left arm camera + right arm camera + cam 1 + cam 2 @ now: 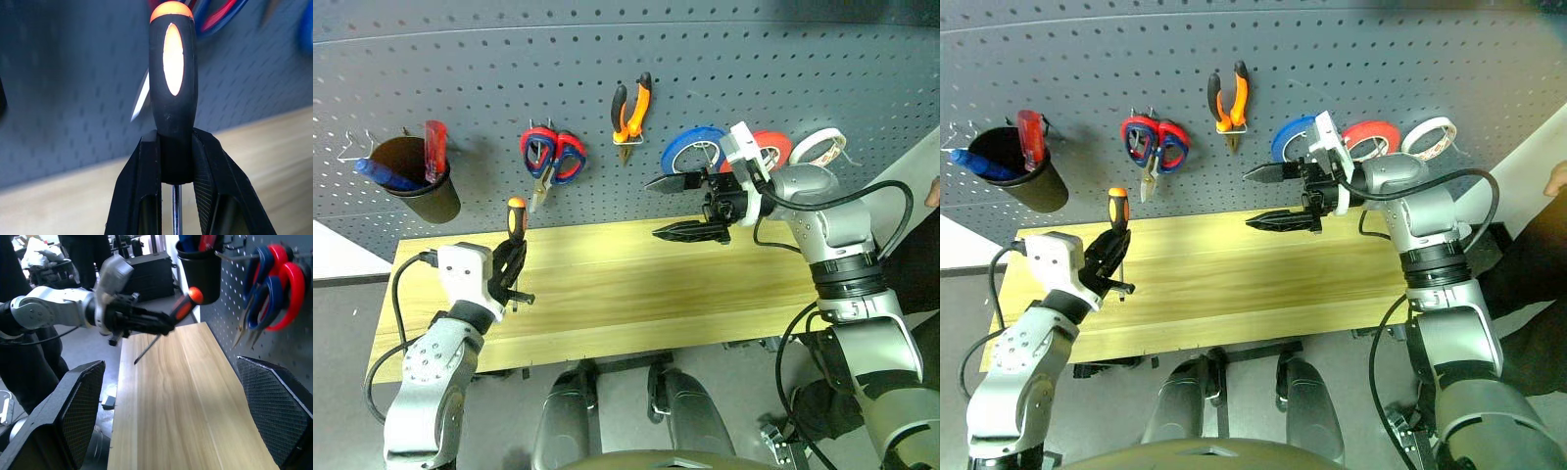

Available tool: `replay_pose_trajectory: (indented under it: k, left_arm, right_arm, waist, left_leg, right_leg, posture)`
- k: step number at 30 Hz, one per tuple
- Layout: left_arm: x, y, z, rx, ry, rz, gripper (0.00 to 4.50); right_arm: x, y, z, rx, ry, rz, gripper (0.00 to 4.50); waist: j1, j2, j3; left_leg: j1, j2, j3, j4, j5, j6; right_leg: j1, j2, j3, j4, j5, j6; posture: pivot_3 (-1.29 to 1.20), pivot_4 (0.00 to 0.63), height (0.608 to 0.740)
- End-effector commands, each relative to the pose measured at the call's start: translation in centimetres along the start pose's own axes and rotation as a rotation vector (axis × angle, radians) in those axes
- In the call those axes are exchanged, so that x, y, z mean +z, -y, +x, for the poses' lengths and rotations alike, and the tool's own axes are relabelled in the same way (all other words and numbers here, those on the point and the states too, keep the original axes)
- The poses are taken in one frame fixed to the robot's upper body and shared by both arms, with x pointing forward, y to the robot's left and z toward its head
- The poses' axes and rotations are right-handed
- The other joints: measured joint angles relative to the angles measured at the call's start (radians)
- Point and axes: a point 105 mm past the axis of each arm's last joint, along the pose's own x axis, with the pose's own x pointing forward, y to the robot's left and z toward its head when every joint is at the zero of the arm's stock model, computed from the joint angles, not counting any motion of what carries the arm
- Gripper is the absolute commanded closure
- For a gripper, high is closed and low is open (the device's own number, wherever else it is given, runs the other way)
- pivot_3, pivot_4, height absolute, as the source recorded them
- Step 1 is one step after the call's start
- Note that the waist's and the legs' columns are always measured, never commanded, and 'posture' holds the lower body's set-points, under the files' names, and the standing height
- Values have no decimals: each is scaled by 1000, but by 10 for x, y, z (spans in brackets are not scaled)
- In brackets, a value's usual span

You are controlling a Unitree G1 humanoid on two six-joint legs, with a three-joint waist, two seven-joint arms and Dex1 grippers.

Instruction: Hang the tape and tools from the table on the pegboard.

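My left gripper (509,269) is shut on the screwdriver (516,217), gripping it low on its orange-and-black handle (172,88). It holds the tool handle-up over the left part of the wooden table (636,284), with the thin shaft pointing down. My right gripper (671,207) is open with nothing between its fingers. It points left above the table's far edge, just in front of the pegboard (509,69). On the pegboard hang the orange-and-black pliers (631,110) and the red tape (773,147), which my right wrist partly hides.
Red-and-blue-handled scissors (551,157), a blue tape roll (690,149) and a white roll (820,145) also hang on the board. A dark cup (416,181) at the left holds a red-handled screwdriver. A person's hand (932,191) shows at the right edge.
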Motion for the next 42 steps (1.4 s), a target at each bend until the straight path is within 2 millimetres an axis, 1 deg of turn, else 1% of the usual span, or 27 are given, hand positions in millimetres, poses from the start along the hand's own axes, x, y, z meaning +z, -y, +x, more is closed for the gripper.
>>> replay_pose_trajectory:
  k: [1,4,7,9,11,16,19,22,25,28,31,33,38,42]
  left_arm:
    - [25,8,-15,-21,146,55,4000]
    - [36,6,-23,5,220,85,4000]
    - [54,2,-29,33,311,142,4000]
    - [65,-2,-29,57,356,164,4000]
    - [77,-7,-26,78,394,173,4000]
    - [111,-20,-16,109,511,181,4000]
    - [126,-25,-9,97,556,219,4000]
    - [144,-34,-1,100,609,262,4000]
    - [151,-41,2,94,636,293,4000]
    - [155,-52,5,106,652,319,4000]
    - [158,-68,15,121,664,316,4000]
    - [159,-74,21,121,670,319,4000]
    - [159,-89,36,142,686,285,4000]
    - [155,-94,46,146,674,227,4000]
  right_arm:
    - [16,1,3,28,30,-73,0]
    - [18,5,7,42,34,-81,0]
    - [22,7,11,60,44,-89,0]
    - [25,10,12,66,51,-94,0]
    - [29,11,12,72,70,-94,0]
    - [37,11,15,86,113,-107,0]
    - [40,11,16,84,129,-115,0]
    - [43,12,17,75,149,-124,0]
    - [46,12,18,67,168,-124,0]
    - [47,12,19,62,175,-125,0]
    - [47,10,19,63,183,-123,0]
    - [48,9,21,70,184,-121,0]
    - [47,8,33,92,176,-114,0]
    - [35,16,44,46,114,-124,0]
  waist:
    - [0,2,-13]
    - [3,2,-28]
    - [23,5,-41]
    - [32,5,-50]
    - [48,9,-60]
    - [78,11,-80]
    - [87,10,-93]
    - [96,12,-102]
    - [102,14,-108]
    - [107,14,-110]
    - [109,14,-110]
    - [108,15,-110]
    - [107,14,-111]
    - [106,14,-111]
  left_leg:
    - [0,0,0,0,0,0]
    - [1,1,0,0,0,0]
    - [2,1,0,1,0,0]
    - [2,2,0,1,0,0]
    - [2,2,1,1,0,0]
    - [2,2,1,1,0,0]
    - [3,2,0,1,0,0]
    - [5,2,1,1,0,0]
    - [7,3,1,1,0,0]
    - [8,4,0,0,0,-1]
    - [8,5,-1,0,0,-1]
    - [9,5,-1,0,1,-1]
    - [11,5,0,1,1,-1]
    - [12,5,0,1,1,-2]
  right_leg:
    - [1,0,0,0,0,0]
    - [2,1,0,-2,1,-2]
    - [3,3,-1,-4,3,-5]
    - [4,4,-1,-6,6,-7]
    - [4,4,-1,-6,8,-7]
    - [5,5,-2,-7,12,-7]
    - [6,6,-2,-7,13,-8]
    - [7,6,-2,-7,13,-8]
    - [8,9,-1,-7,15,-9]
    - [9,10,-1,-7,15,-10]
    - [9,11,-1,-6,15,-11]
    - [9,12,-1,-6,16,-12]
    - [11,12,0,-6,16,-12]
    - [11,13,1,-6,16,-12]
  posture:
    - [177,87,740]
    - [208,77,740]
    - [231,67,740]
    - [245,62,740]
    - [250,56,740]
    - [253,42,740]
    - [248,36,740]
    - [240,33,740]
    - [233,35,740]
    - [228,37,740]
    - [218,42,740]
    - [216,43,740]
    - [215,46,740]
    - [215,53,740]
